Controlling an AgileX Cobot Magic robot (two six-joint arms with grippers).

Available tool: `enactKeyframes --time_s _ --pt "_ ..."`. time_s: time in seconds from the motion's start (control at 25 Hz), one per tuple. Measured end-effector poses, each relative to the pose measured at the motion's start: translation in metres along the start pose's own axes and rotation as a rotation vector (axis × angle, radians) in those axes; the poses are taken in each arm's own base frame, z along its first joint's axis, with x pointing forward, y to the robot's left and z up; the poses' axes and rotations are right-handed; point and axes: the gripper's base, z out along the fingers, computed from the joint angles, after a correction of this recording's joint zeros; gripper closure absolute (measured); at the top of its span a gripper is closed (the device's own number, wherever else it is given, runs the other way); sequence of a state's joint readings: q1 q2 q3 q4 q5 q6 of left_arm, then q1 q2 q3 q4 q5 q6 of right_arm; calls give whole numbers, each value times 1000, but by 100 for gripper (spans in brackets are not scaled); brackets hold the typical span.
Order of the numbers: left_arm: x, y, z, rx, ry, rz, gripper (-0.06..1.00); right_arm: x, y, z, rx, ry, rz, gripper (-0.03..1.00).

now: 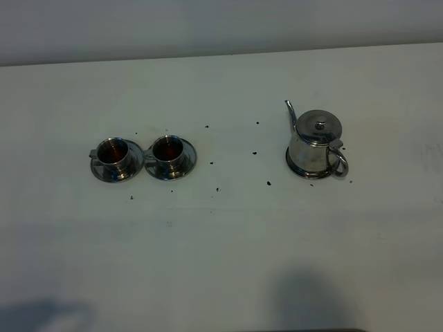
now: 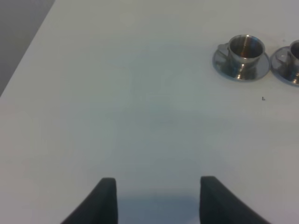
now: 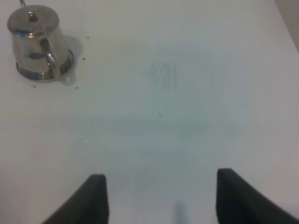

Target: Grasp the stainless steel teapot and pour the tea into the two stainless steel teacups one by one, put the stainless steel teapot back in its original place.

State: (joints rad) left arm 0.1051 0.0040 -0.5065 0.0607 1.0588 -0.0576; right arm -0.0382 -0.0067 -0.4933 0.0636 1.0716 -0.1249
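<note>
The stainless steel teapot stands upright on the white table at the right, spout toward the back left, loop handle toward the front right. It also shows in the right wrist view. The two stainless steel teacups stand side by side on saucers at the left: the left cup and the right cup, both holding dark liquid. The left wrist view shows the left cup and the edge of the other. My left gripper is open and empty, well short of the cups. My right gripper is open and empty, well short of the teapot.
Small dark specks lie scattered on the white table between the cups and the teapot. The table's far edge meets a pale wall. Neither arm shows in the exterior high view.
</note>
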Motion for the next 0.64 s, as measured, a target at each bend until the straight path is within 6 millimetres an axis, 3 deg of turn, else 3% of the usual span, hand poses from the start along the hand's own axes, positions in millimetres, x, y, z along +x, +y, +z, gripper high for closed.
enactKeyframes --time_s 0.64 --pt "0 0 0 0 0 -1 51 0 0 0 0 0 0 48"
